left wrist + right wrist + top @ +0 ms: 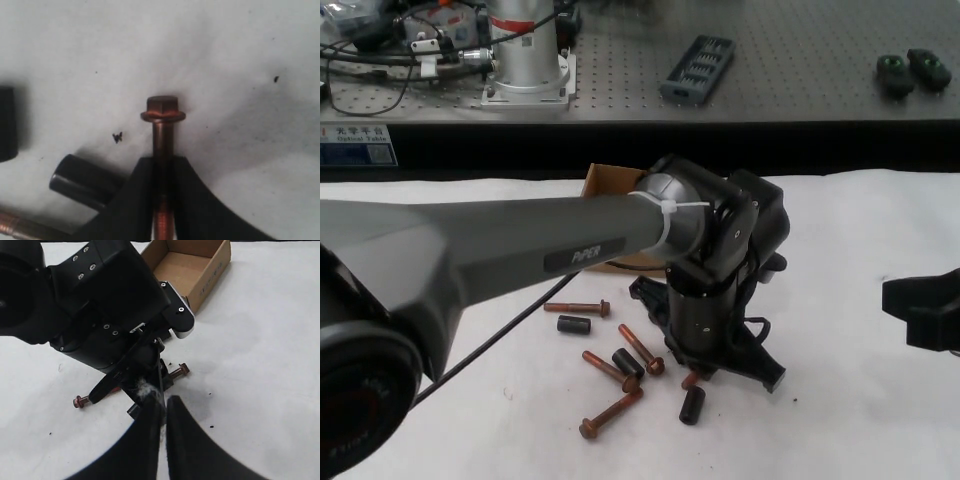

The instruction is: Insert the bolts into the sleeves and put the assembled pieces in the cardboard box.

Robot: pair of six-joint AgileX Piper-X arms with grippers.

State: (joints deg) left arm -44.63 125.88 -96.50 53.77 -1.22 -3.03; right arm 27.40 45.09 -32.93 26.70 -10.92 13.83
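My left gripper (163,162) is shut on the shank of a copper bolt (163,112), whose flanged head sticks out past the fingertips, low over the white cloth. From above, that gripper (702,378) points down among several loose bolts (610,413) and black sleeves (692,404). One sleeve (82,180) lies right beside the fingers. The open cardboard box (608,185) stands behind the left arm. My right gripper (163,407) is shut with nothing in it, facing the left gripper and the held bolt (180,371), with the box (200,270) beyond.
The white cloth (860,400) spreads bare to the right, where the right arm's black end (925,310) sits at the edge. A metal bench behind carries a post base (525,65), a grey holder (698,68) and two dark parts (913,70).
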